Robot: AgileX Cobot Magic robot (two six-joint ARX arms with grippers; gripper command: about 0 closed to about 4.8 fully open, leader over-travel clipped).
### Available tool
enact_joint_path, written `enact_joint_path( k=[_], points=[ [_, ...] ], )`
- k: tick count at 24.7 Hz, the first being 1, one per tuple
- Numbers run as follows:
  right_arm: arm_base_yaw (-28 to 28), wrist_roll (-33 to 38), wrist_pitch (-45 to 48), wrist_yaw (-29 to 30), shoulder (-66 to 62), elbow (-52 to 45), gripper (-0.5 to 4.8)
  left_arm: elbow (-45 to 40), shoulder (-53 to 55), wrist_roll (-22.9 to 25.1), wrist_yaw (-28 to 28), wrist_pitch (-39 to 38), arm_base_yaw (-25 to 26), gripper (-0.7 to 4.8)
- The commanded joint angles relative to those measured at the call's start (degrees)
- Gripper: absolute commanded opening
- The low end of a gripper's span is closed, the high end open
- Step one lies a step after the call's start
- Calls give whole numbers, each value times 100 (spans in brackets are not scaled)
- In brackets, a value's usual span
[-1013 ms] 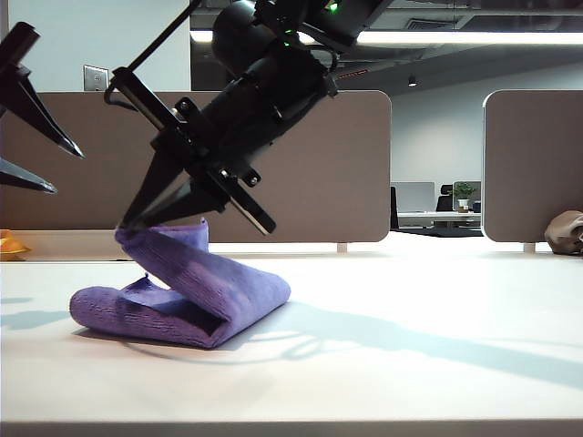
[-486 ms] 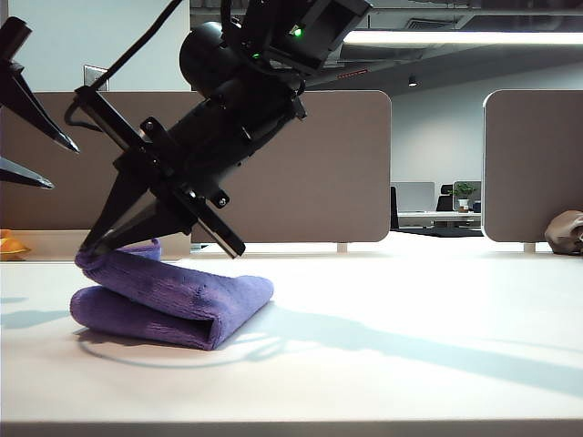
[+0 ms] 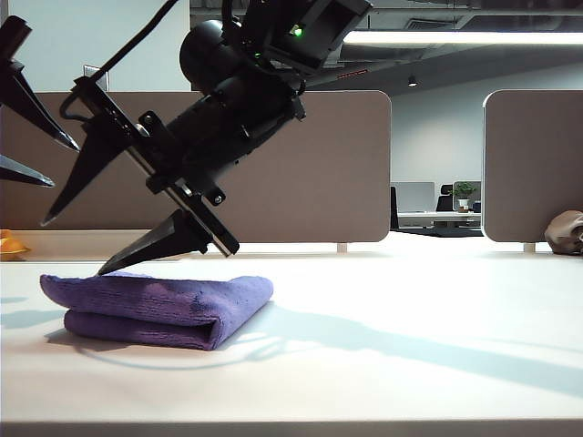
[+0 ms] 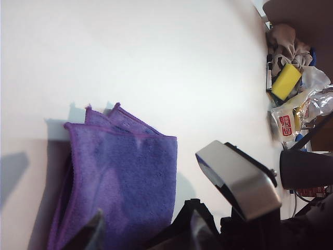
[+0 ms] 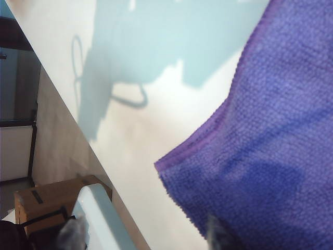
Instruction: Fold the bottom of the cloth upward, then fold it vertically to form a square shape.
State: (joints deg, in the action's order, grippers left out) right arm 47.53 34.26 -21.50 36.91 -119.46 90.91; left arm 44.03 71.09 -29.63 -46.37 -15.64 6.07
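Cloth: the purple cloth (image 3: 159, 309) lies folded on the white table (image 3: 392, 355), towards the left side in the exterior view. It is a flat stack of layers with a rounded fold at its right end and the open edges pointing left. The surface is fuzzy, with a darker purple stitched hem along the edges.

Cloth corners: in the left wrist view (image 4: 117, 182) several hemmed corners peek out one behind another at one end, not quite lined up.

Right gripper: the right gripper (image 3: 77, 241) reaches down at a slant from upper right, over the left half of the cloth. Its two black fingers are spread wide apart and grasp nothing. The lower fingertip (image 3: 107, 269) is at the cloth's top layer, touching or just above it; the upper finger stands well clear in the air.

Right wrist view: the cloth (image 5: 270, 156) fills one side, one hemmed corner of the top layer sticking out above the table.

Left gripper: the left gripper (image 3: 32, 164) hangs at the far left edge of the exterior view, above and apart from the cloth, fingers parted and empty.
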Motion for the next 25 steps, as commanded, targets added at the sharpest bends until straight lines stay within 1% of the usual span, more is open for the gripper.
enact_joint_path(
  k=[1,2,3,5,6,7,8,9,11,12,15,18,25],
  points=[
    [-4,-24,-20,31,39,151,304,17,-28,-4,-33,76,9,208],
    [-11,-39,-44,28,57,199,301,17,-28,-55,-61,85,11,202],
    [-22,-116,-133,28,76,275,275,17,-28,-90,-151,125,17,174],
    [-31,-337,-321,-17,125,393,188,20,-37,-109,-328,208,33,122],
    [-37,-494,-446,-79,181,439,118,20,-66,-105,-365,221,33,99],
    [-48,-610,-511,-103,249,439,63,17,-81,-103,-387,249,33,80],
    [-76,-737,-564,-122,319,439,19,17,-125,-101,-385,251,35,65],
    [-79,-916,-660,-177,398,437,-9,17,-160,-103,-387,282,35,47],
    [-92,-1169,-892,-409,570,437,-7,17,-258,-85,-387,295,35,42],
    [-116,-1467,-1165,-765,754,435,-7,17,-387,-76,-385,302,35,16],
    [-120,-1910,-1585,-1401,1099,433,-7,17,-632,-15,-380,304,37,11],
    [-127,-2094,-1729,-1644,1386,433,-7,17,-896,55,-356,297,59,-5],
    [-136,-2280,-1733,-2079,2109,431,-7,15,-1639,42,-168,236,63,-5]
  ],
)
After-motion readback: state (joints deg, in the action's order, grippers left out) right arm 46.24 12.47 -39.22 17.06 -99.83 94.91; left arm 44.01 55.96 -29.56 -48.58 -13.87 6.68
